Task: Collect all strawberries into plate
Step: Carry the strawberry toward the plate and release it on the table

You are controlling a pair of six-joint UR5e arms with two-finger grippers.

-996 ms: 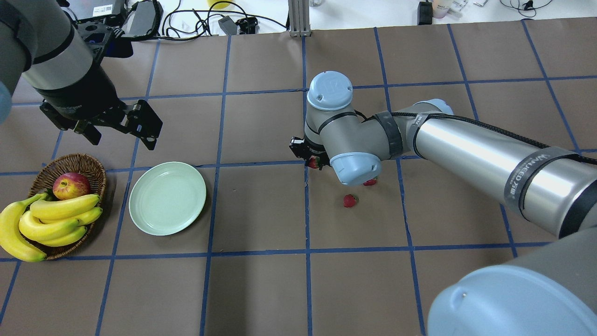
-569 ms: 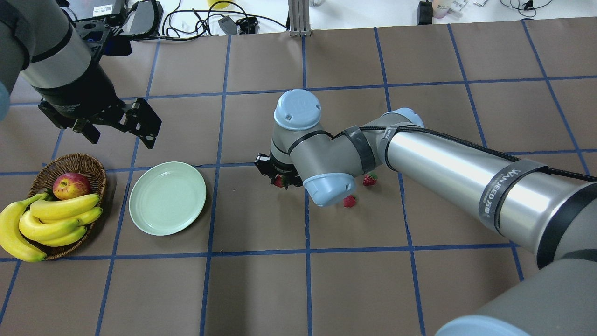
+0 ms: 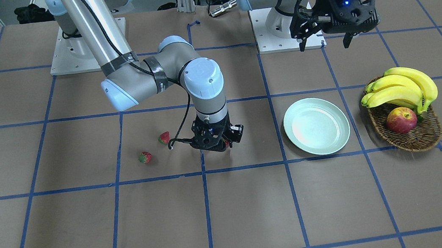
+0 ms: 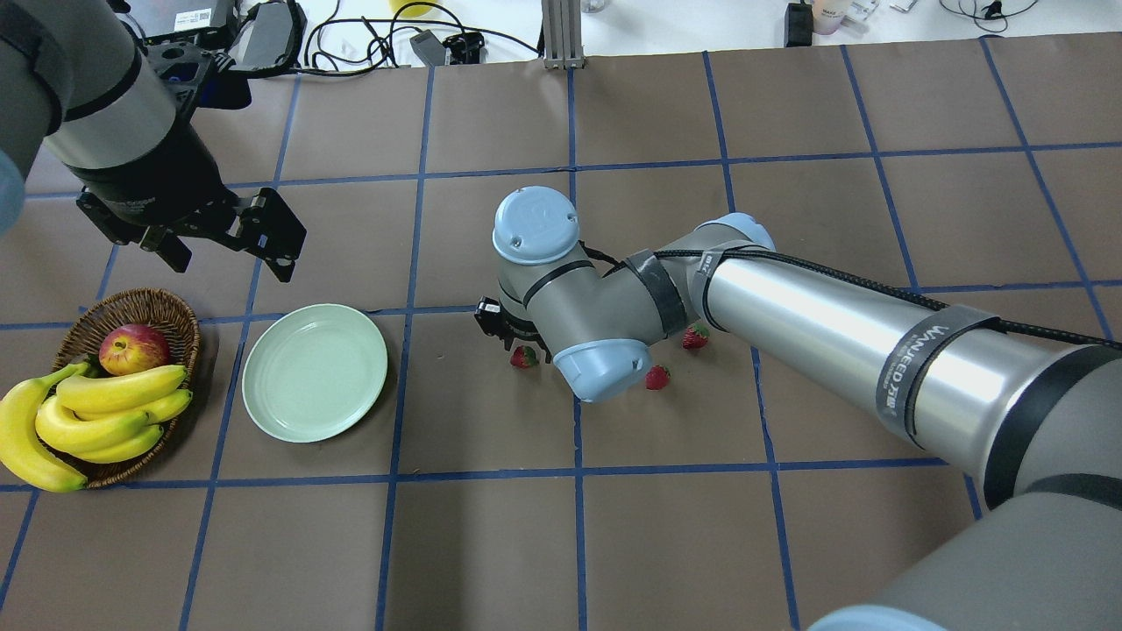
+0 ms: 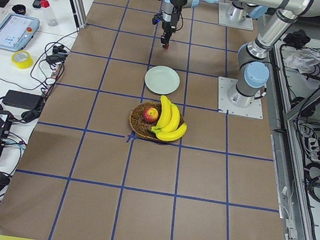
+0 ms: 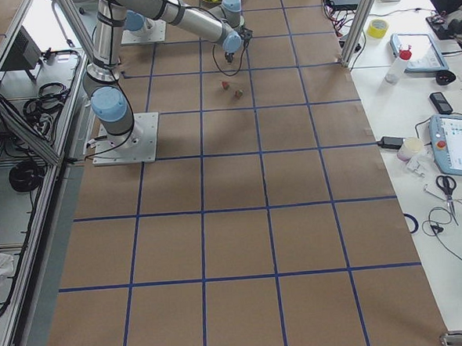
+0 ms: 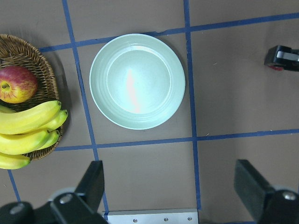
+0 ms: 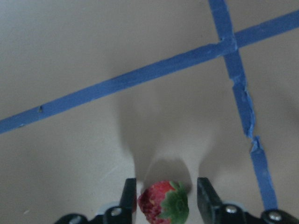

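Observation:
My right gripper (image 4: 517, 346) hangs over the table's middle, opening around a small red strawberry (image 8: 163, 207) with a green cap. The fruit rests on the brown surface, with its shadow underneath. Two more strawberries (image 4: 695, 336) (image 4: 656, 377) lie on the table just right of that wrist. The pale mint-green plate (image 4: 315, 372) sits to the left with nothing on it, and it shows in the upper middle of the left wrist view (image 7: 137, 87). My left gripper (image 4: 230, 261) hovers open above the table just behind the plate, its fingers (image 7: 93, 182) spread wide.
A brown wicker basket (image 4: 180, 324) at the far left holds an apple (image 4: 133, 348) and a bunch of bananas (image 4: 105, 412). Cables and small devices (image 4: 421, 39) lie beyond the table's far edge. Blue tape lines cross the brown surface.
My right arm has swung left towards the plate, carrying the strawberry less than a grid square's width. The left gripper has stayed put, and the two loose strawberries have not moved.

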